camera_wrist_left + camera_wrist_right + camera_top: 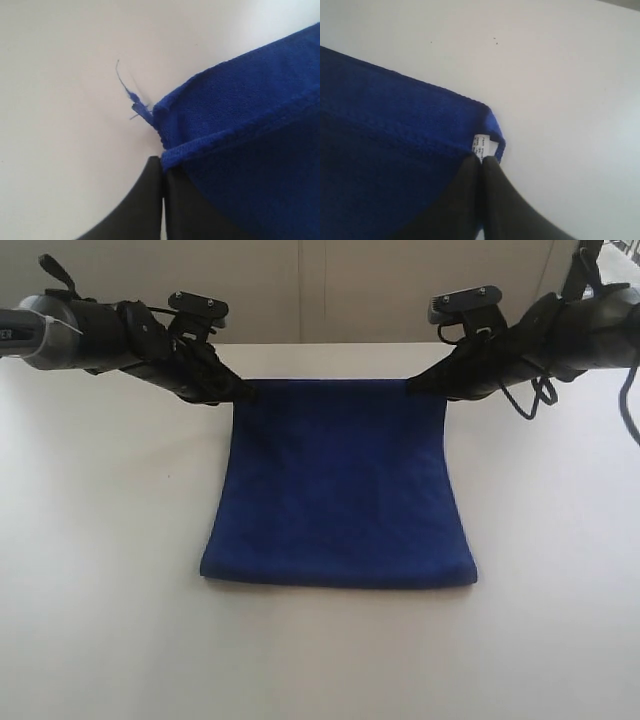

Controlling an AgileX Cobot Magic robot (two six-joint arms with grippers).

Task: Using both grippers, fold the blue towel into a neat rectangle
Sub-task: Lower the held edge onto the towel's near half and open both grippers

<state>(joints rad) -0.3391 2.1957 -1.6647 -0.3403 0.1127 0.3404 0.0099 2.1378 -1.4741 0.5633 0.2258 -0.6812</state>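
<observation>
Centrally in the exterior view, the blue towel [340,490] is shown spread over the white counter [100,590], doubled over into two layers. Its rounded fold is seen along the lower edge, toward the bottom of the frame, while the two hemmed edges are stacked along the upper edge. The outline is wider at the lower edge than at the upper one.

At the upper left corner of the cloth the left gripper [240,392] is placed, its jaws closed on that corner. In the left wrist view the dark fingers [145,210] are pressed together with only a thin slit between them, and a loose thread [131,97] is seen trailing from the corner over the counter.

At the upper right corner the right gripper [415,387] is likewise clamped onto the cloth. In the right wrist view a small white label [481,145] is visible right at the closed jaws.

The left arm [90,335] and the right arm [570,330] are angled in from the upper corners of the frame. The held corners are raised off the counter.
</observation>
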